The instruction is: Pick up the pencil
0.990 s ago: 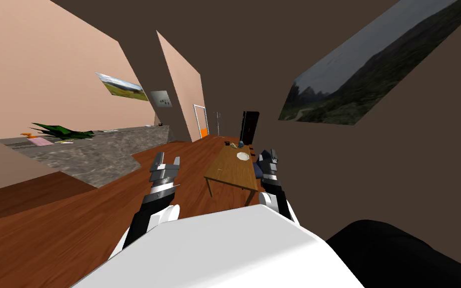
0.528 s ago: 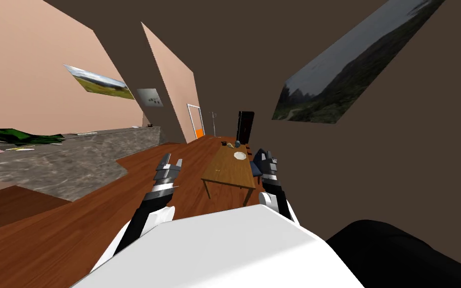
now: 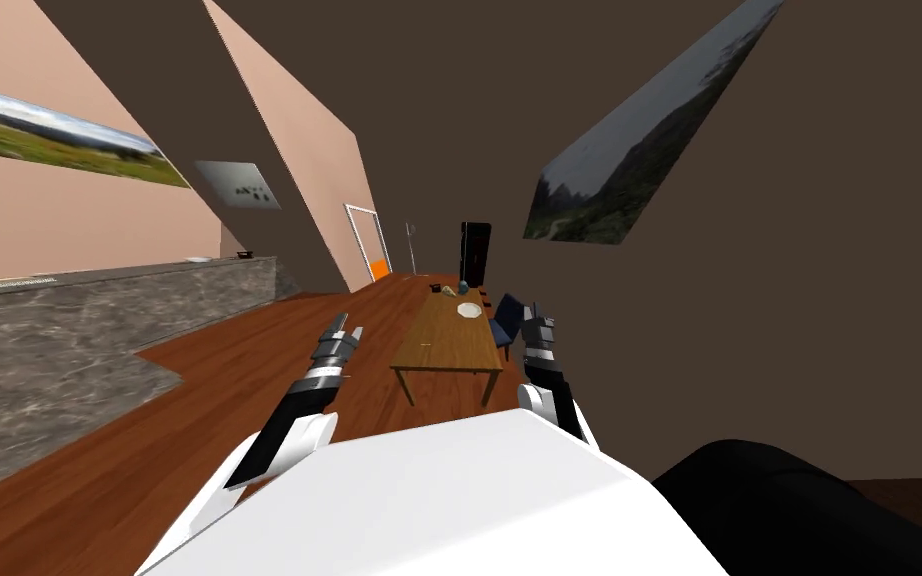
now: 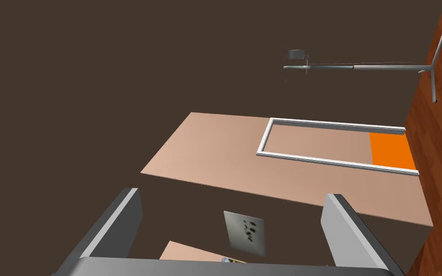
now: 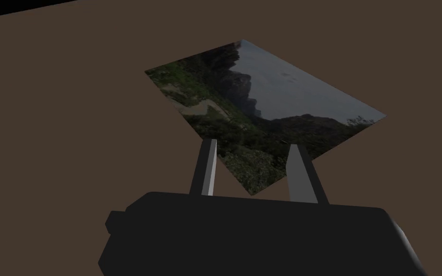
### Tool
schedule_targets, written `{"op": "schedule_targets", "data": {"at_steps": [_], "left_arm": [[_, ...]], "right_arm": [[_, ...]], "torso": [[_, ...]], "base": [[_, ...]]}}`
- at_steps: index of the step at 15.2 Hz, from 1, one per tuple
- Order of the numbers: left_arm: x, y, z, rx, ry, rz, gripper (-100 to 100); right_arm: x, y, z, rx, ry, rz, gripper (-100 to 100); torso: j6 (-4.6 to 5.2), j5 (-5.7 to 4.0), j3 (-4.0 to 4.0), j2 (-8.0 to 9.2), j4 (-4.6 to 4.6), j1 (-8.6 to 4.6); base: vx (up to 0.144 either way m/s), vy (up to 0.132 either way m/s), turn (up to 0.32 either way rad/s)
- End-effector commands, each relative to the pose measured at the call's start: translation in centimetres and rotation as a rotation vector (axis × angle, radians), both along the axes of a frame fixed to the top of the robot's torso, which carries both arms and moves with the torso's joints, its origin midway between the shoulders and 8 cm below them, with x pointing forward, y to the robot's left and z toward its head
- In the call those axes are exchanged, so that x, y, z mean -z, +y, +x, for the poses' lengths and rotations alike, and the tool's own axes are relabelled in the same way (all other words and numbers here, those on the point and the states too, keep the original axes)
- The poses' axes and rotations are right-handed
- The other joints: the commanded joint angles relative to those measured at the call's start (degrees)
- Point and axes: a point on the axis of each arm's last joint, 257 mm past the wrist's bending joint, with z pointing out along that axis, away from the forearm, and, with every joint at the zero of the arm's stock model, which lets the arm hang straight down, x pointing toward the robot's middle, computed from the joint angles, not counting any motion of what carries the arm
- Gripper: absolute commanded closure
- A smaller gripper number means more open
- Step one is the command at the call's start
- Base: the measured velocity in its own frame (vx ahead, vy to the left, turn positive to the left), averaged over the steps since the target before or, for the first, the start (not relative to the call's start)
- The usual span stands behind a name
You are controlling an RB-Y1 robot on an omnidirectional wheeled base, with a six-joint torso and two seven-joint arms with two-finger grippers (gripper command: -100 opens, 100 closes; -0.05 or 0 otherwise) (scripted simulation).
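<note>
Brown-walled room, wood floor (image 3: 249, 400); wooden table (image 3: 454, 350) ahead. Head view: pencil (image 3: 425, 345), tiny pale sliver, barely legible, on table's near end, well apart from grippers; white plate (image 3: 469, 310) farther along. Left wrist view: left gripper (image 4: 232, 225) spread wide, empty, facing white door frame (image 4: 335, 162). Right wrist view: right gripper (image 5: 256, 167) parted, empty. Since second ago: own view swung right, table squarer ahead.

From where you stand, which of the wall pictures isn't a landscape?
The small grey picture with dark spots; the green meadow picture beside it and the dark mountain picture opposite both show scenery.
</note>
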Motion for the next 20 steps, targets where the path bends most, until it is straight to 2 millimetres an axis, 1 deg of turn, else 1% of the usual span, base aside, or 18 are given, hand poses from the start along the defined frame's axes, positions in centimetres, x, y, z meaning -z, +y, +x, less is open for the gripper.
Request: {"op": "schedule_targets", "data": {"at_steps": [1, 2, 3, 5, 6, 8, 9, 10, 11, 12, 13, 14, 16, 17, 19, 20], "left_arm": [[2.1, 1.9, 0.9, -0.024, 0.069, 0.001, -100], [2.4, 1.9, 0.9, -0.027, 0.079, -0.001, -100], [3.7, 3.4, 1.4, -0.047, 0.12, -0.002, -100], [4.1, 3.5, 1.4, -0.051, 0.136, -0.005, -100], [5.6, 5.2, 1.8, -0.077, 0.183, -0.011, -100], [5.9, 5.3, 1.8, -0.08, 0.194, -0.013, -100], [7.4, 7.1, 2.1, -0.109, 0.24, -0.023, -100], [7.7, 7.2, 2.1, -0.112, 0.254, -0.026, -100], [8.4, 8.8, 2.3, -0.138, 0.28, -0.035, -100], [9.5, 9.2, 2.2, -0.148, 0.312, -0.042, -100], [9.6, 9.2, 2.2, -0.149, 0.315, -0.042, -100], [11.0, 11.1, 2.2, -0.182, 0.355, -0.059, -100], [11.5, 11.3, 2.2, -0.188, 0.375, -0.064, -100], [12.8, 13.2, 2.0, -0.223, 0.412, -0.083, -100], [13.5, 13.4, 1.9, -0.23, 0.437, -0.089, -100], [14.7, 15.3, 1.7, -0.266, 0.469, -0.113, -100]], "right_arm": [[0.0, 0.0, 0.0, 0.0, 0.0, 0.0, 0], [0.0, 0.0, 0.0, 0.0, 0.0, 0.0, 0], [0.0, 0.0, 0.0, 0.0, 0.0, 0.0, 0], [0.0, 0.0, 0.0, 0.0, 0.0, 0.0, 0], [0.0, 0.0, 0.0, 0.0, 0.0, 0.0, 0], [0.0, 0.0, 0.0, 0.0, 0.0, 0.0, 0], [0.0, 0.0, 0.0, 0.0, 0.0, 0.0, 0], [0.0, 0.0, 0.0, 0.0, 0.0, 0.0, 0], [0.0, 0.0, 0.0, 0.0, 0.0, 0.0, 0], [0.0, 0.0, 0.0, 0.0, 0.0, 0.0, 0], [0.0, 0.0, 0.0, 0.0, 0.0, 0.0, 0], [0.0, 0.0, 0.0, 0.0, 0.0, 0.0, 0], [0.0, 0.0, 0.0, 0.0, 0.0, 0.0, 0], [0.0, 0.0, 0.0, 0.0, 0.0, 0.0, 0], [0.0, 0.0, 0.0, 0.0, 0.0, 0.0, 0], [0.0, 0.0, 0.0, 0.0, 0.0, 0.0, 0]], "torso": [[0.0, 0.0, 0.0, 0.0, 0.0, 0.0], [0.02, 0.0, 0.0, -0.01, 0.0, 0.01], [0.0, 0.0, 0.0, 0.0, 0.0, 0.01], [0.0, 0.0, 0.0, -0.01, 0.0, 0.02], [-0.03, 0.0, 0.0, 0.01, 0.0, -0.01], [0.01, 0.0, -0.01, -0.01, 0.0, -0.03], [-0.03, -0.01, 0.0, 0.01, 0.0, -0.05], [0.02, -0.02, 0.01, 0.02, 0.0, -0.06], [0.02, -0.01, 0.01, 0.01, 0.0, -0.04], [0.04, -0.01, 0.01, 0.01, 0.0, -0.01], [0.01, 0.01, 0.0, 0.0, 0.0, 0.02], [-0.04, 0.01, 0.0, 0.0, 0.0, 0.0], [0.0, 0.0, 0.0, 0.01, 0.0, 0.0], [-0.03, 0.0, 0.01, 0.02, 0.0, -0.03], [0.0, -0.01, 0.01, 0.02, 0.01, -0.02], [-0.03, -0.01, 0.02, 0.03, 0.01, -0.04]], "base": [[0.021, 0.035, -0.29], [0.017, 0.038, -0.247], [0.022, 0.039, -0.373], [0.015, 0.04, -0.179], [0.016, 0.027, -0.221], [0.012, 0.028, -0.206], [0.011, 0.025, -0.314], [0.01, 0.034, -0.343], [0.011, 0.042, -0.399], [0.01, 0.049, -0.302], [0.006, 0.04, -0.08], [0.009, 0.037, -0.256], [0.005, 0.036, -0.222], [0.003, 0.032, -0.302], [0.001, 0.036, -0.221], [-0.003, 0.031, -0.338]]}}
